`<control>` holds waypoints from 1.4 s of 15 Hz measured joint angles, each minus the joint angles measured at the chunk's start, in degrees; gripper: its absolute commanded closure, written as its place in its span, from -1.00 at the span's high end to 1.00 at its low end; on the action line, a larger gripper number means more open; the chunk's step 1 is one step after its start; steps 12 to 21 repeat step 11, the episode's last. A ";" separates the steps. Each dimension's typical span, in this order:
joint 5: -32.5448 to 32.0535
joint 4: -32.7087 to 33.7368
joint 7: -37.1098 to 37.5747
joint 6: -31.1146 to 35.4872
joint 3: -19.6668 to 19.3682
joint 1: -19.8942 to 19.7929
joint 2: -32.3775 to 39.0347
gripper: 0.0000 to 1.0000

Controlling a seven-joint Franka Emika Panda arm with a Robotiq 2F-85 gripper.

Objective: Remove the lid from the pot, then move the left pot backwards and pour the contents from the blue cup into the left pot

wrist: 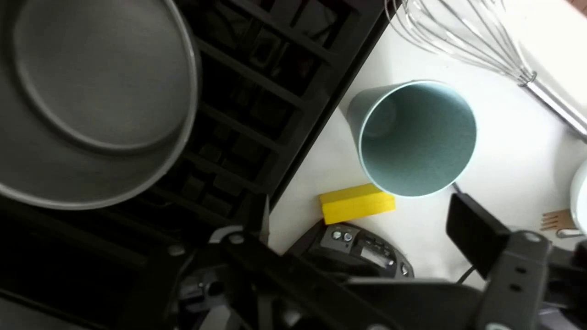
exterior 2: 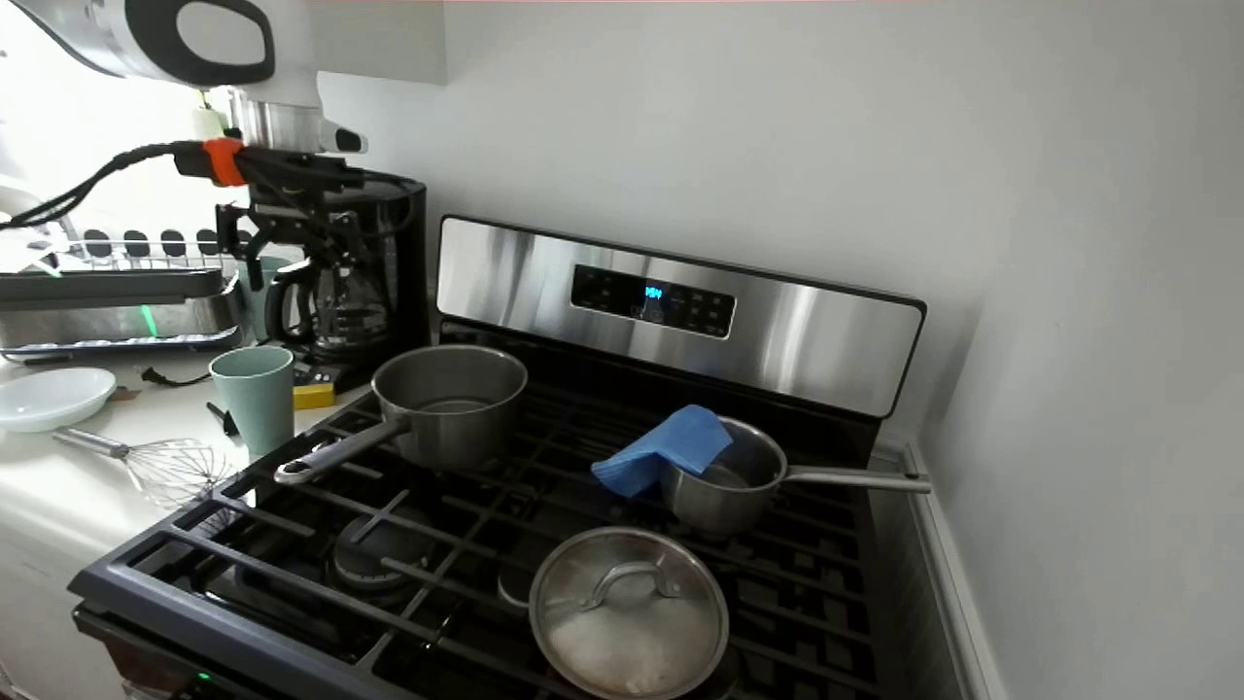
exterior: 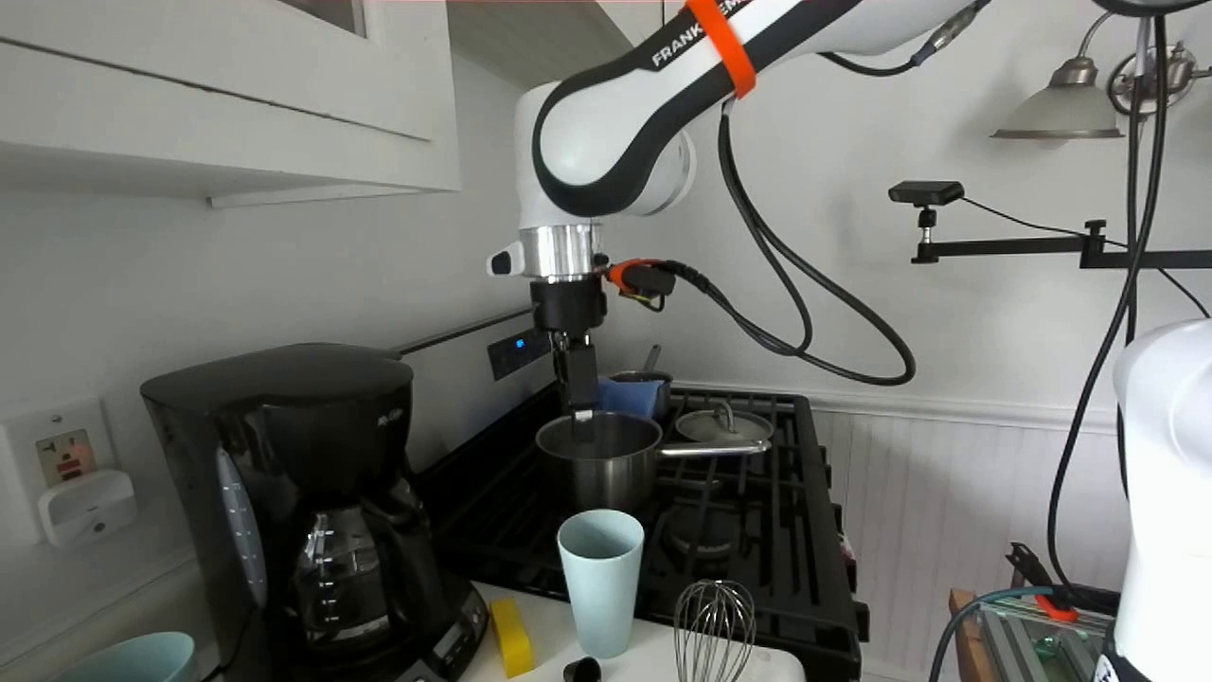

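Observation:
The left pot, a shiny steel saucepan, stands uncovered on the stove in both exterior views (exterior: 606,483) (exterior 2: 452,418); its bare inside fills the left of the wrist view (wrist: 105,73). The steel lid (exterior: 705,429) (exterior 2: 632,622) rests handle-up at the stove's front right. The blue cup stands upright on the counter beside the stove in both exterior views (exterior: 601,578) (exterior 2: 255,403) and in the wrist view (wrist: 417,137); no contents show inside it. My gripper (exterior: 580,417) (exterior 2: 296,262) (wrist: 362,220) points down, open and empty, above the counter near the cup, touching neither cup nor pot.
A smaller pot (exterior 2: 719,501) with a blue cloth (exterior 2: 671,447) over its rim stands at the back right of the stove. A black coffee maker (exterior: 284,407), a yellow block (wrist: 355,206) and a whisk (wrist: 467,41) are around the cup. A cabinet (exterior: 237,123) hangs above.

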 measured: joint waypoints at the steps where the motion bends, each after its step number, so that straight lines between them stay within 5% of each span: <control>1: -1.23 0.43 1.04 -0.02 -0.64 -0.59 -1.19 1.00; 9: -7.55 4.70 13.31 0.49 -7.03 -6.82 -4.54 1.00; 21: -7.54 4.75 13.30 0.50 -7.38 -6.92 -4.49 1.00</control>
